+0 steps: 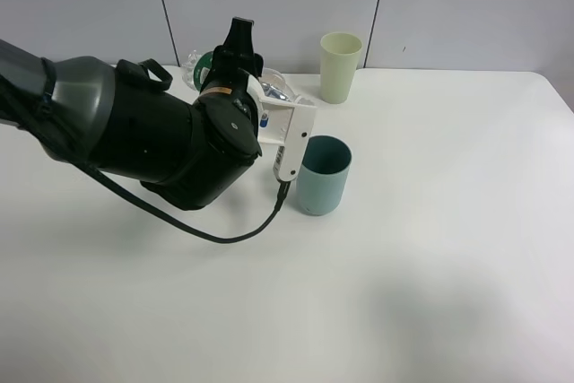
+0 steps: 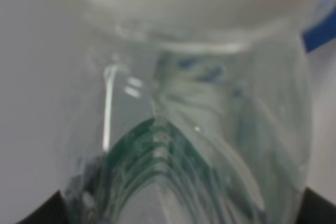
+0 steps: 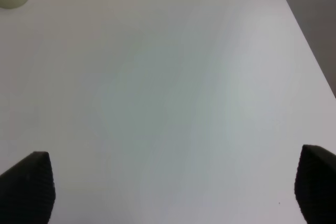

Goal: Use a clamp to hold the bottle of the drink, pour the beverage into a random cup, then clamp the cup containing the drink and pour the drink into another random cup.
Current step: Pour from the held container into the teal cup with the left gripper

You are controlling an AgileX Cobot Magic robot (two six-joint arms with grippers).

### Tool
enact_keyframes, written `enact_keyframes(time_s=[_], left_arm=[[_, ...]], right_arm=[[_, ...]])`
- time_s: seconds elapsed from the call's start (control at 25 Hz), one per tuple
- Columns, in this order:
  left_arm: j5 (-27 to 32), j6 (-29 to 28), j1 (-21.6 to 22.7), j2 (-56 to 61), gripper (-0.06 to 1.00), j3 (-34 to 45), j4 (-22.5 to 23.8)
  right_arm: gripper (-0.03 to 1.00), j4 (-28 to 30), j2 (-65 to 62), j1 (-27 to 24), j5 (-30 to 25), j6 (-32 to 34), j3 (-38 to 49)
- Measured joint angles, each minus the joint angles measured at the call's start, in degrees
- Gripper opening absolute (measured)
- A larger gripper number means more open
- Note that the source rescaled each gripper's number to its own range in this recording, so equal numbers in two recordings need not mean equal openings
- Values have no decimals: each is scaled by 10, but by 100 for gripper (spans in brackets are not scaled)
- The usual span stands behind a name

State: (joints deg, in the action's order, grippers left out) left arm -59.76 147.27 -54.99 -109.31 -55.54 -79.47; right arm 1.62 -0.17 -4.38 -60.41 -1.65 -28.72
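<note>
— What are the left jaws doing?
— They are clamping the bottle (image 1: 274, 89), a clear one with green on it. In the left wrist view it is filling nearly the whole picture, sitting between two dark fingertips (image 2: 34, 214).
— So where is the bottle?
— It is being held at the end of the left arm (image 1: 134, 132), toward the back of the counter (image 1: 430, 257). That is behind the teal cup (image 1: 323, 177) and to the left of the pale green cup (image 1: 341, 67). I cannot tell whether it is touching the counter, because the arm is hiding that.
— And the cups?
— Both are standing upright and apart from each other. The teal one is standing nearer the front, just beside the arm's white camera mount (image 1: 291, 143).
— The right jaws?
— They are gaping wide and gripping nothing, with the white counter showing between them. The pale green cup is peeking in at one corner of the right wrist view.
</note>
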Motion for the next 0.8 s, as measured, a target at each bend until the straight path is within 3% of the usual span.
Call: enact_keyframes(time_s=[0.8], left_arm=[[-14, 20, 0, 0, 4, 0, 43]], right_arm=[[70, 0, 0, 0, 0, 0, 0]])
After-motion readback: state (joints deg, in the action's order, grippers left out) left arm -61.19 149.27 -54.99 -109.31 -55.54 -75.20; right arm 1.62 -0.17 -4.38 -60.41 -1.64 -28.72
